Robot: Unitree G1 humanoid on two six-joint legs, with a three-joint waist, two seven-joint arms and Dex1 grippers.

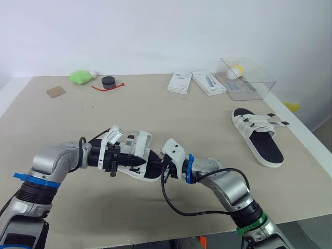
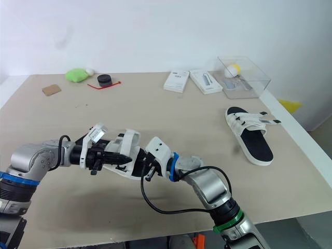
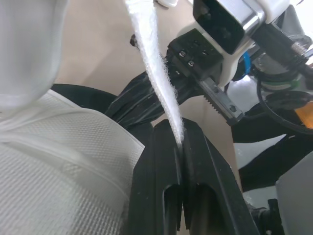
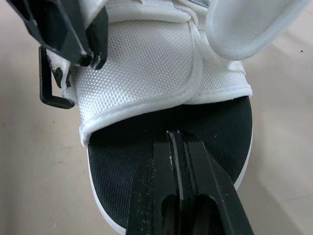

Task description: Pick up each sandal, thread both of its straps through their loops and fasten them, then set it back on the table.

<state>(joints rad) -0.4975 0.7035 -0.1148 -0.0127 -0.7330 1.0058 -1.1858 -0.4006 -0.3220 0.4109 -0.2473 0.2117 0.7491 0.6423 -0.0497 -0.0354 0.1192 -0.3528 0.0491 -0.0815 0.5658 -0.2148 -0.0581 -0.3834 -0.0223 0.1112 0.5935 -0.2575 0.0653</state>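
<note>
Surface: a beige surface [image 1: 207, 119] runs back to a plain white wall [image 1: 155, 31].
Left end effector: the left end effector [image 3: 181, 134] has its two black fingers pressed together on a white strap [image 3: 156, 63], which rises out from between the tips.
Right end effector: the right end effector [image 4: 175, 137] has its fingers together, tips over the black footbed [image 4: 117, 156]. I cannot tell whether they pinch anything.
Near sandal: the near sandal [image 4: 142, 68] lies between the two end effectors, which point at each other from either side. Its white mesh upper sits just past the right fingertips.
Contact: I cannot tell whether the near sandal touches the surface.
Loop: a black loop [image 4: 49, 83] hangs at the edge of the upper, beside the left fingers.
Second sandal: the second sandal [image 1: 258, 136] lies flat, well apart from the right end effector, off to its right and further back.
Beyond the right end effector: a clear box [image 1: 249, 78] with a yellow ball [image 1: 237, 70] inside stands near the wall. Two white boxes [image 1: 179, 83] lie just beside it.
Beyond the left end effector: a green soft thing [image 1: 79, 77], a black round thing [image 1: 108, 81] on a red cord [image 1: 106, 88], and a brown card [image 1: 56, 92], all well apart from it, near the wall.
</note>
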